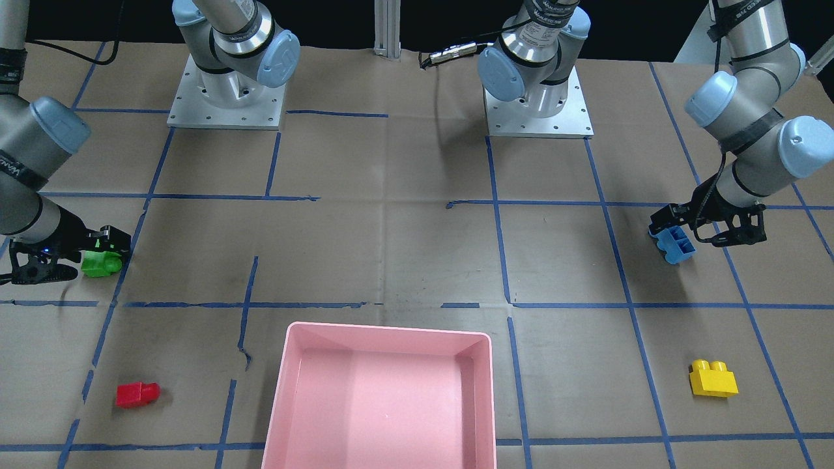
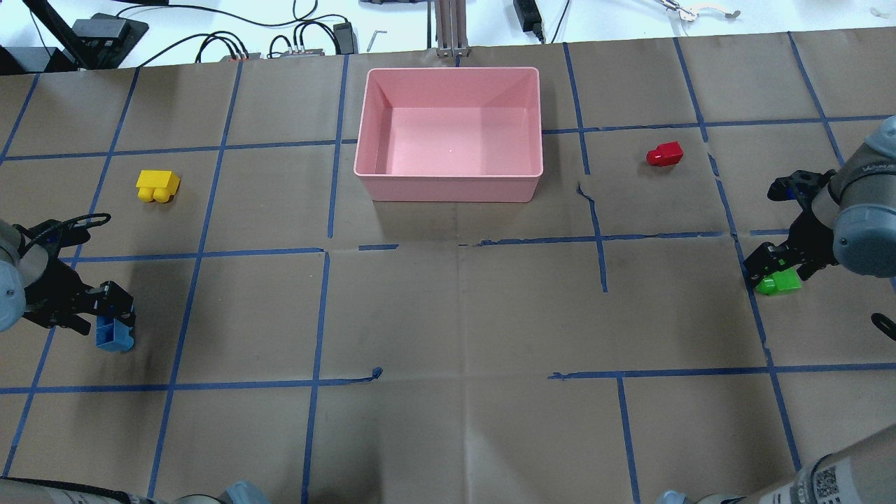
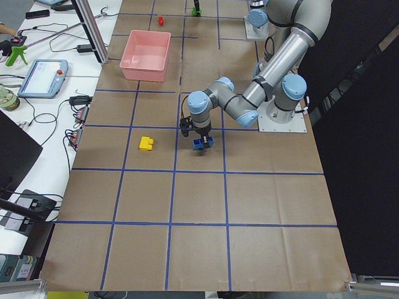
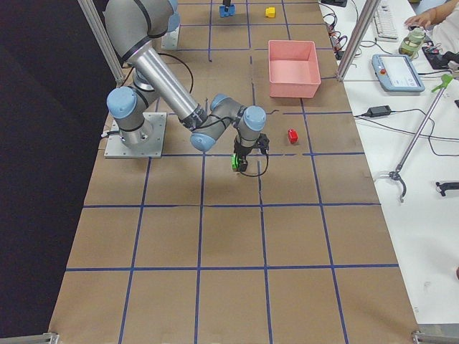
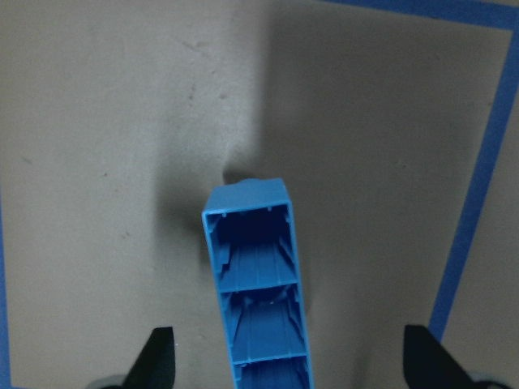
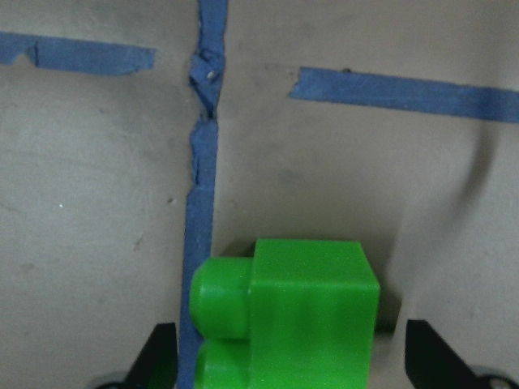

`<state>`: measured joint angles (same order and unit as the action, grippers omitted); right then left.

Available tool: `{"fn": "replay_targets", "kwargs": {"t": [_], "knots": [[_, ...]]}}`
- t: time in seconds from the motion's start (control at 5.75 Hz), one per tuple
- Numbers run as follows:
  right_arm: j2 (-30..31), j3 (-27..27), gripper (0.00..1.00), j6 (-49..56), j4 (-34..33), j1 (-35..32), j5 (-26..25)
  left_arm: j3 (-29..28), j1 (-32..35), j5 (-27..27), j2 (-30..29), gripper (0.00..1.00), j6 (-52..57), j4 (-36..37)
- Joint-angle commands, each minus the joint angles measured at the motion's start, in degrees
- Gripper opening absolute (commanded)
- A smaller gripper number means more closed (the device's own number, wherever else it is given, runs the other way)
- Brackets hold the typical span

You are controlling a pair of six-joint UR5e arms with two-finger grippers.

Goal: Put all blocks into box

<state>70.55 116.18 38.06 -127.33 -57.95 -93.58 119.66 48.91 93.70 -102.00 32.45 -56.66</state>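
- The box (image 2: pixel 448 186) is sitting empty at the far middle of the table (image 2: pixel 448 315); none of the four blocks is in it.
- The left gripper (image 5: pixel 292 361) is hanging over the blue block (image 2: pixel 114 337). Its fingers (image 5: pixel 160 356) are spread wide on either side and not touching it.
- The blue block is lying on the table with its hollow underside facing the wrist camera.
- The right gripper (image 6: pixel 288 356) is straddling the green block (image 2: pixel 778 283), fingers (image 6: pixel 162 352) apart with small gaps on both sides.
- The green block is lying on its side beside a tape line.
- The red block (image 2: pixel 664 154) and yellow block (image 2: pixel 157 186) are lying loose on either side of the box, away from both grippers.
- Judging progress: nothing is delivered and both arms look to be at pre-grasp. What is left is closing, lifting and carrying two blocks, then red and yellow.
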Motion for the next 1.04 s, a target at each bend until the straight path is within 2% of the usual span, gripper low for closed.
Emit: {"fn": "replay_targets", "kwargs": {"t": [0.0, 0.17, 0.35, 0.52, 0.7, 0.87], "knots": [[0.2, -0.2, 0.73, -0.4, 0.2, -0.1, 0.1, -0.5, 0.0, 0.1, -0.6, 0.11, 0.2, 0.1], [0.5, -0.2, 0.58, -0.5, 0.3, -0.1, 0.0, -0.7, 0.0, 0.1, -0.5, 0.0, 0.0, 0.1], [0.6, -0.5, 0.5, -0.5, 0.3, -0.1, -0.4, -1.4, 0.2, -0.1, 0.0, 0.0, -0.1, 0.3], [0.7, -0.7, 0.47, -0.5, 0.3, -0.1, -0.4, -6.2, 2.7, -0.2, -0.6, 0.0, -0.3, -1.9], [1.1, -1.2, 0.47, -0.4, 0.4, -0.2, -0.3, -14.2, 9.6, -0.4, -0.7, 0.0, -2.8, -9.7], [3.3, -2.4, 0.48, -0.4, 1.2, -0.7, -0.4, -24.2, 17.1, -0.9, -1.7, 0.0, -11.8, -19.4]]}}
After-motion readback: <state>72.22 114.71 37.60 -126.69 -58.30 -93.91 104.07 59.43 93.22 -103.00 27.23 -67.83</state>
